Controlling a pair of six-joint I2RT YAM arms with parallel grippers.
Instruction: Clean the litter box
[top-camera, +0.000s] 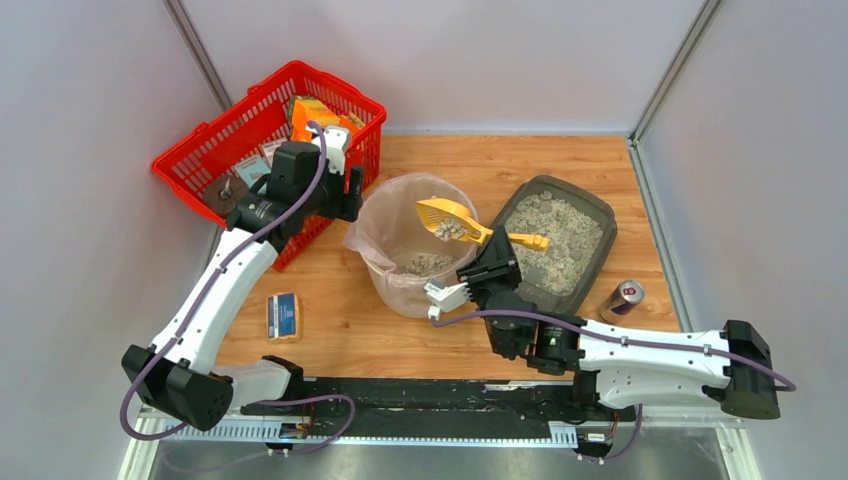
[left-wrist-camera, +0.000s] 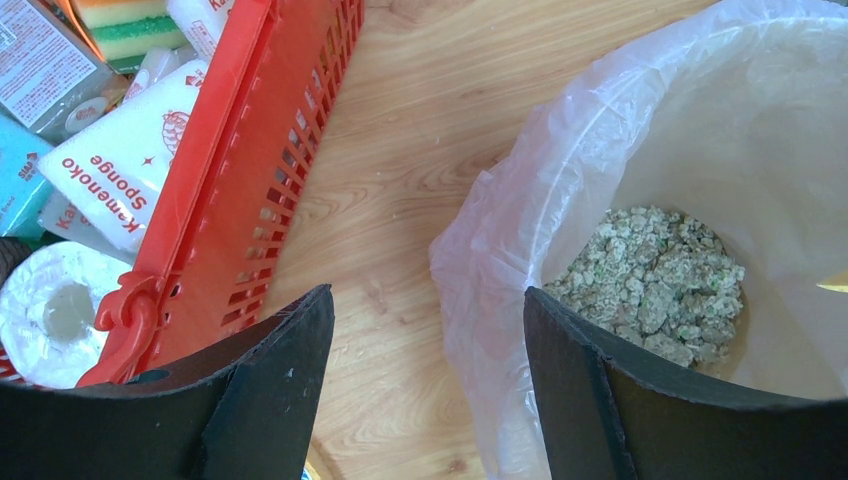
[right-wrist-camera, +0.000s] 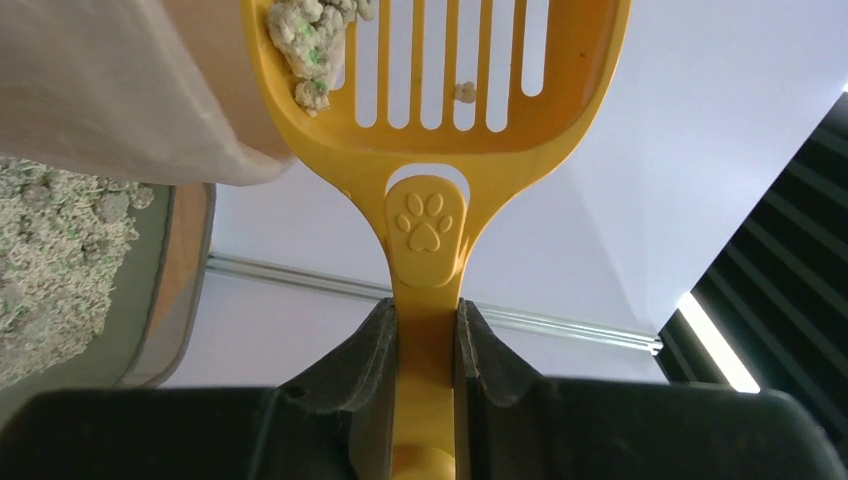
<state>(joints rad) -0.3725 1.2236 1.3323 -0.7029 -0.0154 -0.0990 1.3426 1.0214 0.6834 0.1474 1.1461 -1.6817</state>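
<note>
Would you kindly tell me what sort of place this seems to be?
Probably a robot test booth, not a home: plain grey walls box in one wooden table, robot arms are bolted along its near edge, and a litter box, lined bin and red basket sit out as props.

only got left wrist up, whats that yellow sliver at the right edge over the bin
Observer: It's the tip of a yellow scoop, held over the bin with the right gripper shut on its handle.
Operator: anything in it
Observer: Yes, a few litter clumps sit on its slots.
Operator: wheres the litter box
Observer: Just right of the bin. The litter box holds plenty of litter.
</note>
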